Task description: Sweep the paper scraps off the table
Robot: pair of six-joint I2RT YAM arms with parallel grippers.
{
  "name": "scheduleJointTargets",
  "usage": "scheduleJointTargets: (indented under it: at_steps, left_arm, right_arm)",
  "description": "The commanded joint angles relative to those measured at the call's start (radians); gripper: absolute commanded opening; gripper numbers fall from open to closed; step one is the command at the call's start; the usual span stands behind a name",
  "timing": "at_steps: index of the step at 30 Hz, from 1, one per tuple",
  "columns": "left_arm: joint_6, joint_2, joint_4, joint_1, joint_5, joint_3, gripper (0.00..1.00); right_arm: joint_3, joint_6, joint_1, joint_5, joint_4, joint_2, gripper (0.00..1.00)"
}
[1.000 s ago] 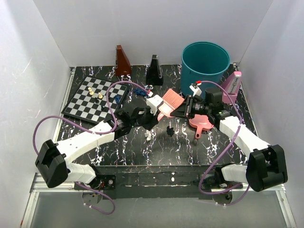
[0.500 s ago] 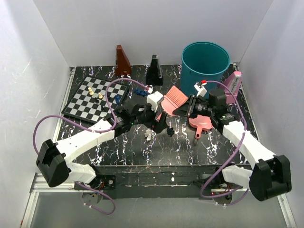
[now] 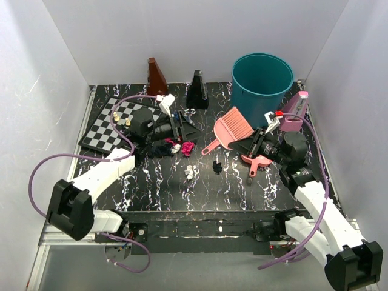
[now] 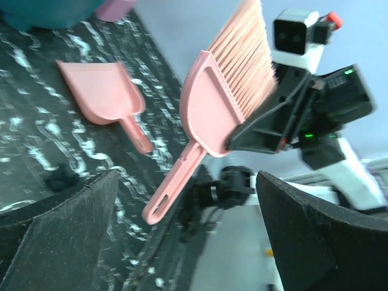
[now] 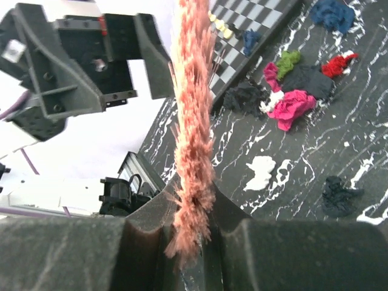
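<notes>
The right gripper (image 3: 259, 141) clamps the brush (image 3: 233, 128) at its bristles, raised over the table (image 3: 230, 189); the left gripper (image 4: 188, 236) is wide, empty. Scraps (image 3: 187, 147) lie mid-table, unswept. Next, I think, the bristles must come down beside them, pushing toward the dustpan (image 3: 257, 162)

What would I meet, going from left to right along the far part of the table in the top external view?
chessboard → brown pyramid-shaped object → black pyramid-shaped object → teal bucket → pink pyramid-shaped object
</notes>
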Motion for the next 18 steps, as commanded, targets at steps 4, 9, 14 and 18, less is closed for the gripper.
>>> scheduleJointTargets:
  at_steps: [4, 9, 14, 18]
  left_arm:
    - [-0.547, 0.089, 0.683, 0.023, 0.181, -0.12, 0.98]
    - [-0.526, 0.072, 0.678, 0.021, 0.147, -0.128, 0.95]
    - [-0.515, 0.064, 0.695, 0.012, 0.128, -0.143, 0.91]
    - [-0.535, 0.078, 0.75, 0.003, 0.122, -0.159, 0.86]
  right_arm:
    - [-0.082, 0.2, -0.005, -0.044, 0.428, -0.032, 0.01]
    - [-0.097, 0.278, -0.005, -0.059, 0.562, 0.034, 0.01]
    - [-0.113, 0.402, -0.005, -0.088, 0.776, 0.15, 0.01]
    - [-0.134, 0.519, -0.004, -0.081, 0.988, 0.243, 0.01]
